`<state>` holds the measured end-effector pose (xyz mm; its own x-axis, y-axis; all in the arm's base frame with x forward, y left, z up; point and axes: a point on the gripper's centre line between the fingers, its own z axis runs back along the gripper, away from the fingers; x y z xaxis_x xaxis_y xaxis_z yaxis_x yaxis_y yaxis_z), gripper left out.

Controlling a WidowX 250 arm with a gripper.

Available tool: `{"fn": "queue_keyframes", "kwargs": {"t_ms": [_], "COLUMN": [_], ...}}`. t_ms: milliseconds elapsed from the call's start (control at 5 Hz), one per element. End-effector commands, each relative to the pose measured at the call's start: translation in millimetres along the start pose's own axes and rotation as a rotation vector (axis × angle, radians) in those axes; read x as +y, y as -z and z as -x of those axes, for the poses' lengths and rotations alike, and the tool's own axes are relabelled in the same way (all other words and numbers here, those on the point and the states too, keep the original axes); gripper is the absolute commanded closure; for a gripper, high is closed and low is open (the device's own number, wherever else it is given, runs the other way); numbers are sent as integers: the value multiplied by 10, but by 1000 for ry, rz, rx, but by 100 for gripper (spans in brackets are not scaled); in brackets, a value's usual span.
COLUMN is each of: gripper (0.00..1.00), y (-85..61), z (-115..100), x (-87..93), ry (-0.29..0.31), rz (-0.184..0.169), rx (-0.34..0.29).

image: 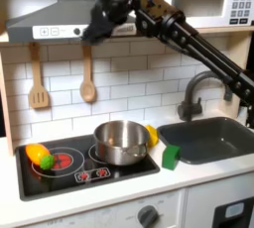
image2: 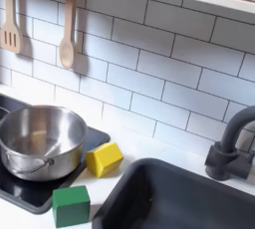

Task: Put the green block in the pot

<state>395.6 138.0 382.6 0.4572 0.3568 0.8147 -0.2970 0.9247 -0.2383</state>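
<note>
I find the small bright green squarish block resting on the white bench in both exterior views, just off the stove's front corner and beside the dark sink, apart from the round shiny silver metal pot that stands on the black stovetop. A yellow toy block lies close beside the pot's wall, between the pot and the sink. In the first exterior view the black claw hangs high above the stove near the range hood, well clear of block and pot, holding nothing I can see, and I cannot tell how far it is open.
</note>
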Motion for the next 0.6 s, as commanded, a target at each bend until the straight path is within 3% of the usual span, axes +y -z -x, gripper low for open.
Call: {"fn": "queue_keyframes", "kwargs": {"t_ms": [0, 200, 400], "gripper": [100, 100, 100], "y": [-33, -204, -244], "z": [314, 458, 759], "x": [-90, -181, -221], "ry": [15, 43, 76], "rz": [53, 85, 107], "rx": [141, 205, 351]}}
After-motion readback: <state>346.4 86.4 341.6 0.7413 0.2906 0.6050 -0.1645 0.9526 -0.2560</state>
